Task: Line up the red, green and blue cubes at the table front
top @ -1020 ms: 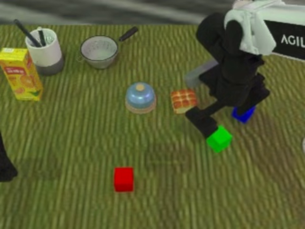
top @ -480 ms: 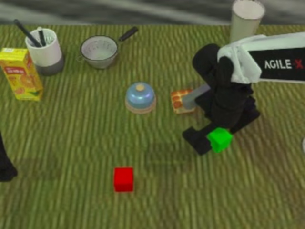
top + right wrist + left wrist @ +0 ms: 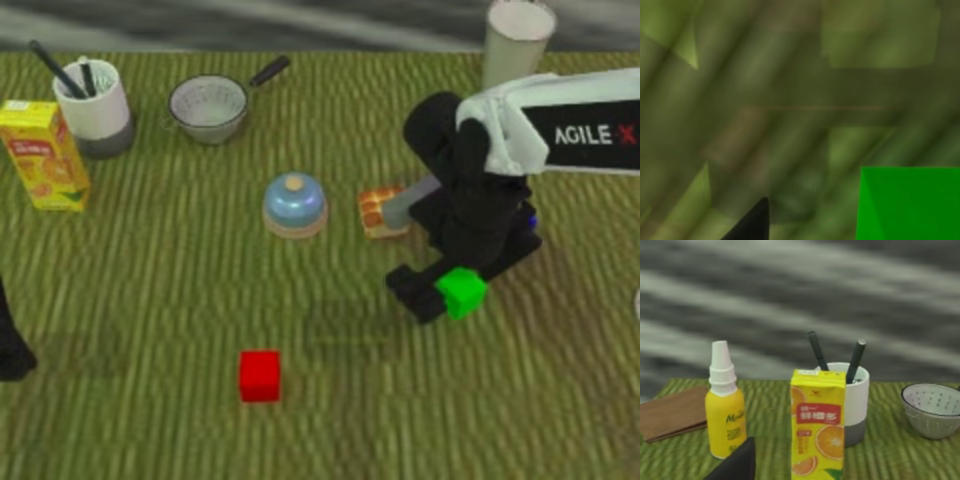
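Right end effector (image 3: 452, 292) still open at green cube (image 3: 462, 292), blue cube (image 3: 531, 221) barely visible from above only

A rendered tabletop (image 3: 150, 300) scene, dressed like a kitchen or dining spot: an olive woven mat covers it, and along its far edge stand a juice carton (image 3: 42, 155), a mug holding utensils (image 3: 93, 105), a small colander (image 3: 208, 106) and a pale cup (image 3: 518, 38). A service bell (image 3: 295, 205) sits mid-table, a yellow squeeze bottle (image 3: 725, 405) near the far left corner.
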### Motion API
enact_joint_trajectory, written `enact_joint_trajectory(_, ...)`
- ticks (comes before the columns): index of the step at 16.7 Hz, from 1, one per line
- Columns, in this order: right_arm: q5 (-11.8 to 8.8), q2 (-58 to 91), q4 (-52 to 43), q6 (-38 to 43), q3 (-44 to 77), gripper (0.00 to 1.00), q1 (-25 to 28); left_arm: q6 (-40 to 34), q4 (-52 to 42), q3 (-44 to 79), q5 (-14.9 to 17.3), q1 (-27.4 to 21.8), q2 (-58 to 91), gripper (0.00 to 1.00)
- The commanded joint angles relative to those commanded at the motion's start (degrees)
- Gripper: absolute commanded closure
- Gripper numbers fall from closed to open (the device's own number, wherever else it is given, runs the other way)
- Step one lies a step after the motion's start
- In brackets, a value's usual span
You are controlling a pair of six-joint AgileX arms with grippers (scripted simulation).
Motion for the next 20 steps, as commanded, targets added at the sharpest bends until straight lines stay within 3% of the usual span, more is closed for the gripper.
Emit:
enact_joint_trajectory(8,0.0,0.0,0.0,0.0,0.0,0.98,0.0,0.0,0.0,0.0,0.0,0.0,0.0,0.00)
enact_joint_trajectory(20,-0.1,-1.9,-2.7,0.0,1.9,1.00,0.1,0.0,0.0,0.0,0.0,0.0,0.0,0.00)
